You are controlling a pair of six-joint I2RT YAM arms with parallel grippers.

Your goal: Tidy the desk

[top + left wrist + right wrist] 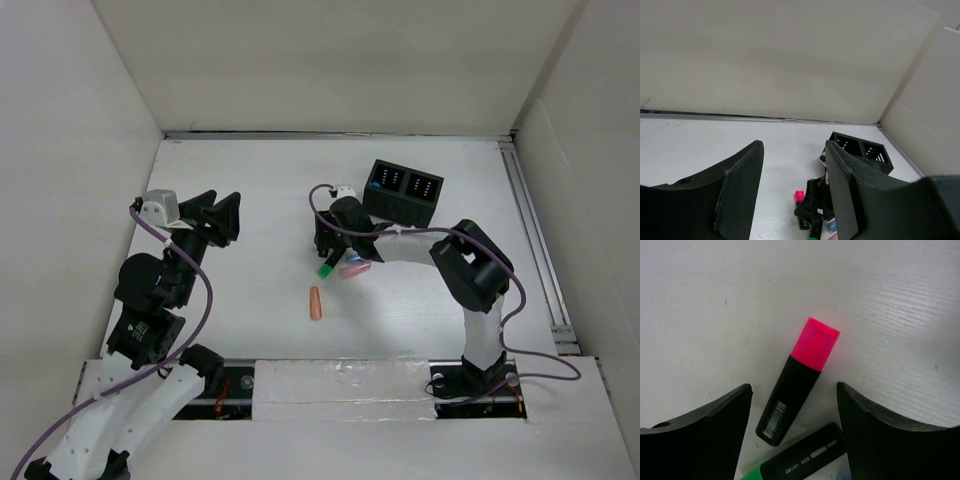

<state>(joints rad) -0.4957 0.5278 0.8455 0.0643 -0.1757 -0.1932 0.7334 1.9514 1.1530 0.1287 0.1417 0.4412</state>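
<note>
The desk (240,300) is a white tabletop. My right gripper (328,243) is open and low over it, its fingers either side of a black highlighter with a pink cap (799,380) that lies flat, not gripped. A black highlighter with a green cap (802,460) lies just nearer the wrist; its green cap (325,270) shows from above. In the left wrist view the pink cap (799,195) sticks out beside the right gripper (815,202). My left gripper (218,215) is open and empty at the left, raised off the desk (780,150).
A black compartmented organizer box (403,190) stands at the back, right of the right gripper, and shows in the left wrist view (862,150). A pale pink object (354,268) lies by the green cap. A small orange object (316,302) lies nearer the front. White walls enclose the desk.
</note>
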